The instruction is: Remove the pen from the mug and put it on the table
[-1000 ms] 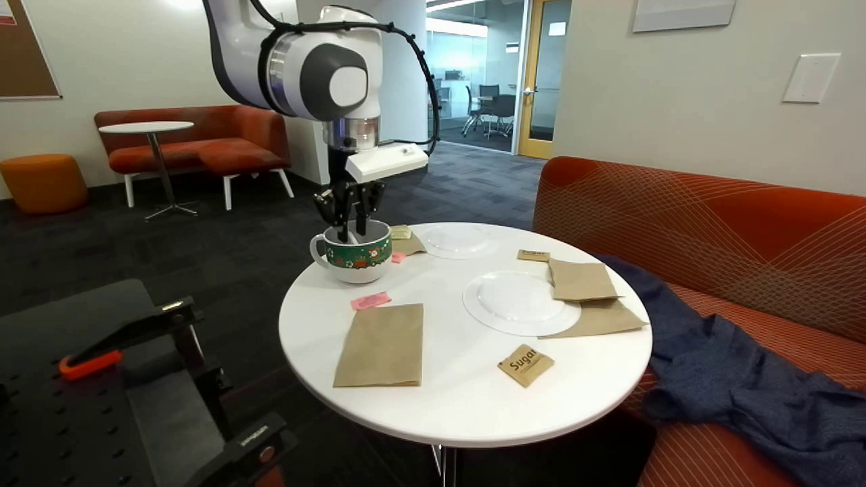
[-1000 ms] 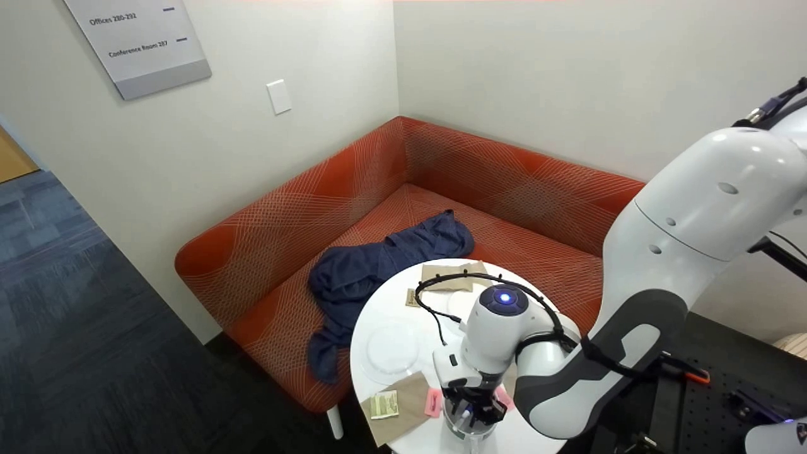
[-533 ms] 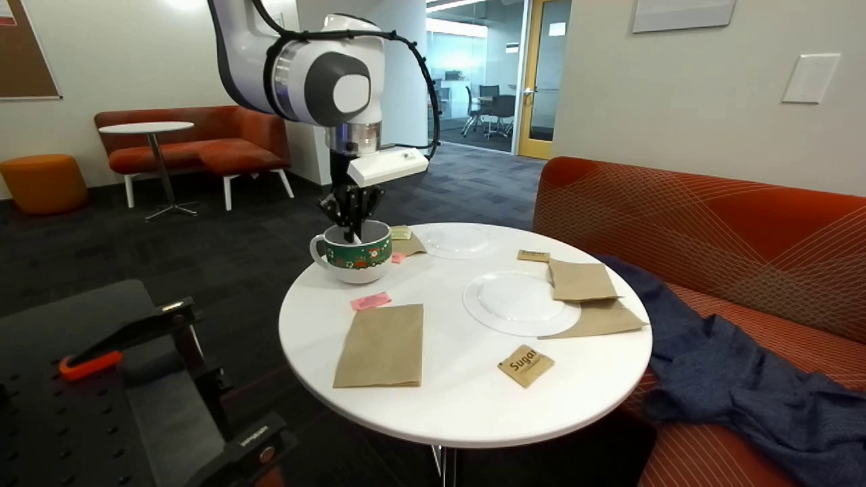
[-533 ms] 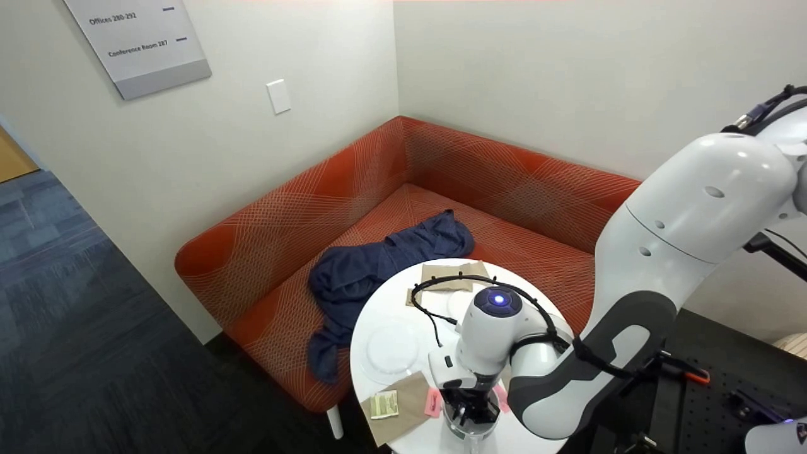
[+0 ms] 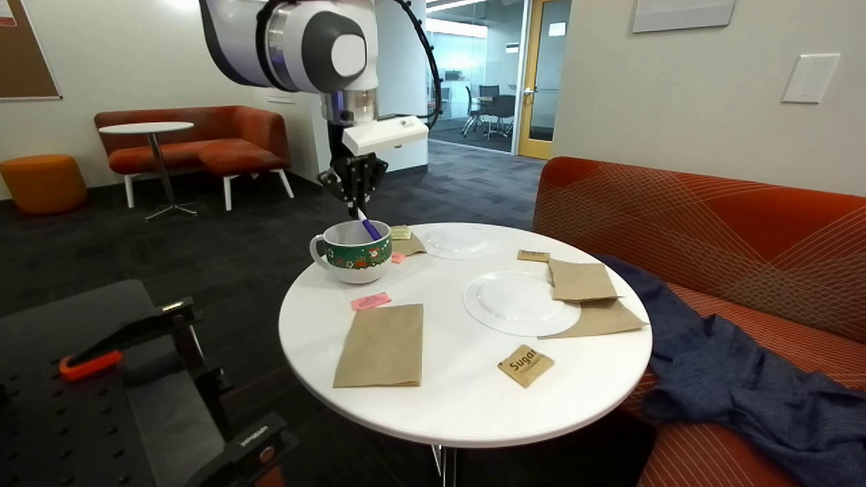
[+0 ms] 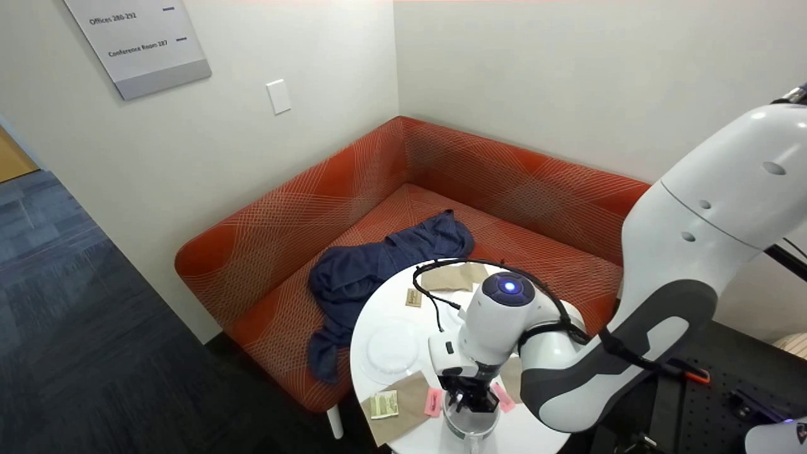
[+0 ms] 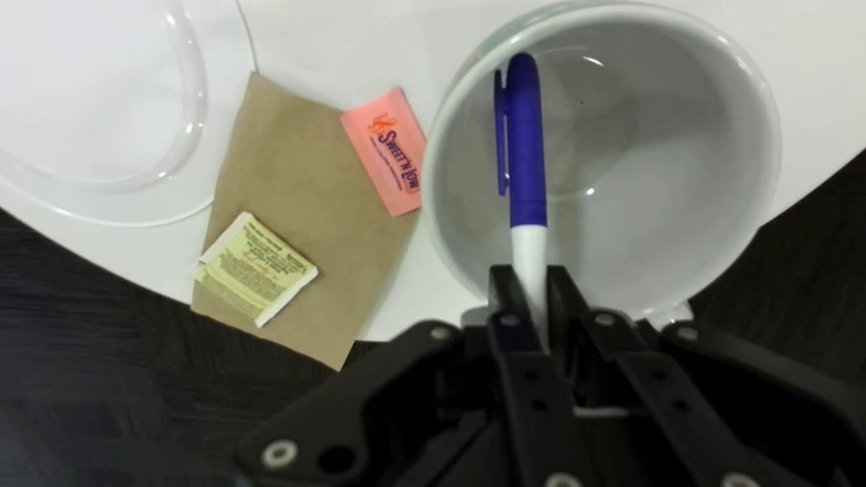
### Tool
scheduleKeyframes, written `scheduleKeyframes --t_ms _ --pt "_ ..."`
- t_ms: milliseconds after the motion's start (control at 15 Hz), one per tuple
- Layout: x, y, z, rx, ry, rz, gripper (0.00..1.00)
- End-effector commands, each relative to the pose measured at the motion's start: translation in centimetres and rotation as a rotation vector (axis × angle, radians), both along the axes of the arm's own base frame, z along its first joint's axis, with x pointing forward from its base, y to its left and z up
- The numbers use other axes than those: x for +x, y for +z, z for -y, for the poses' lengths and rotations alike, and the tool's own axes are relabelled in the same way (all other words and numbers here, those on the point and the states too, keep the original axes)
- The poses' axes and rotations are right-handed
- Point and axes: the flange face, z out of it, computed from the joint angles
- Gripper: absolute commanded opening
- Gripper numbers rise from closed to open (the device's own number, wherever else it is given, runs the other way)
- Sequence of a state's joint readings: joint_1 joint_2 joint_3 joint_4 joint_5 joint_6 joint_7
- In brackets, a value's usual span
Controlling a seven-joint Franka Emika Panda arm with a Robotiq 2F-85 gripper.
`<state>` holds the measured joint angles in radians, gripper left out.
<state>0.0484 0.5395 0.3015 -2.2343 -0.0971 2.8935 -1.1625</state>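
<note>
The pen (image 7: 526,149) is white with a blue-purple cap and clip. My gripper (image 7: 530,274) is shut on its white end, one finger on each side. In an exterior view the gripper (image 5: 356,211) is above the mug's rim and the pen (image 5: 369,226) slants down from it, cap end in the mug's mouth. The mug (image 5: 358,264) is white with a green patterned band and stands upright on the round white table (image 5: 467,399). In the wrist view the mug (image 7: 676,203) is pale inside. In an exterior view the gripper (image 6: 470,403) covers part of the mug (image 6: 470,429); the pen is not clearly visible there.
A pink packet (image 5: 371,301) and a brown napkin (image 5: 382,345) lie in front of the mug. Another pink packet (image 7: 392,152) and a napkin (image 7: 318,182) with a yellow packet (image 7: 260,267) lie beside it. Clear plates (image 5: 521,303) and a sugar packet (image 5: 526,365) lie further over.
One second ago the gripper was spread in the mug around the pen. Half a second ago it had closed and sat lower. Now it has risen, and the pen has come up with it.
</note>
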Motion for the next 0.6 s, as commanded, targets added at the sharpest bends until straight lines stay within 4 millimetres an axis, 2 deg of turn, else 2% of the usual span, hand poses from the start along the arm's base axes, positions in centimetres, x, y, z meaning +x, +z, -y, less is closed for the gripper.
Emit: scheduleKeyframes --t_ms 0,267,533 --pt "-2.6 5.3 -0.3 -0.016 -0.034 -0.014 0.03" --pt "-3.6 10.4 -0.5 0.02 -0.162 -0.01 0.03" --pt "-2.5 14.7 1.6 0.092 -0.387 0.054 0.03"
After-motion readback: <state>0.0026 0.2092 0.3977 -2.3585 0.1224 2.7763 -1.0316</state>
